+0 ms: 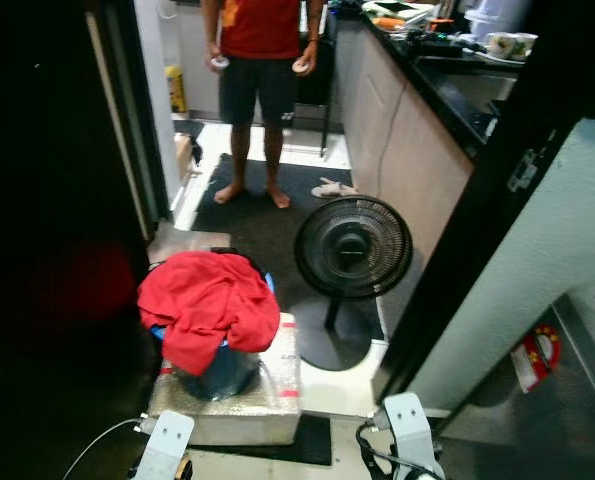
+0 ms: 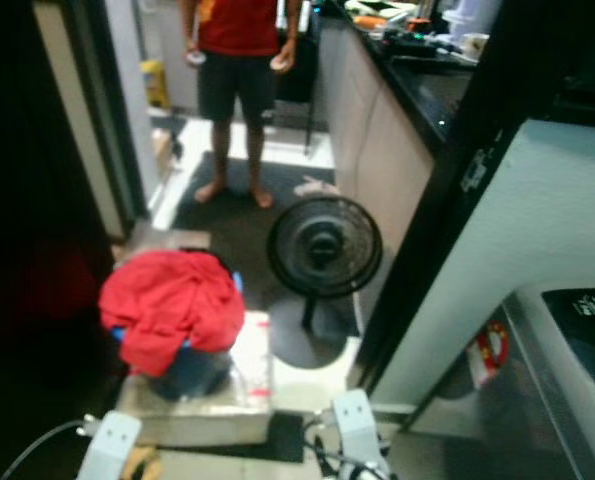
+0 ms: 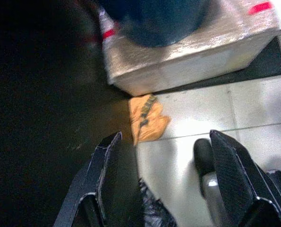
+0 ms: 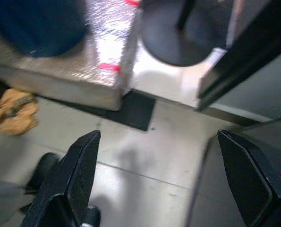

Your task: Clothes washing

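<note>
A red garment (image 1: 209, 305) drapes over a blue basket (image 1: 220, 368) on a silver foil-wrapped block (image 1: 267, 400), near left. It looks soft, light and floppy; bunched top folds seem the best hold. Left claw (image 3: 164, 161) and right claw (image 4: 159, 165) hang wide open, empty, above floor tiles. A standing fan (image 1: 353, 248) crowds the right; a person (image 1: 262, 70) stands far.

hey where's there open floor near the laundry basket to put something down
Bare tile lies under the open right hand, between the silver block and the door frame. By the left hand an orange scrap takes some tile. Crowded: the block's top, under the basket draped in red cloth; the fan beside it.
</note>
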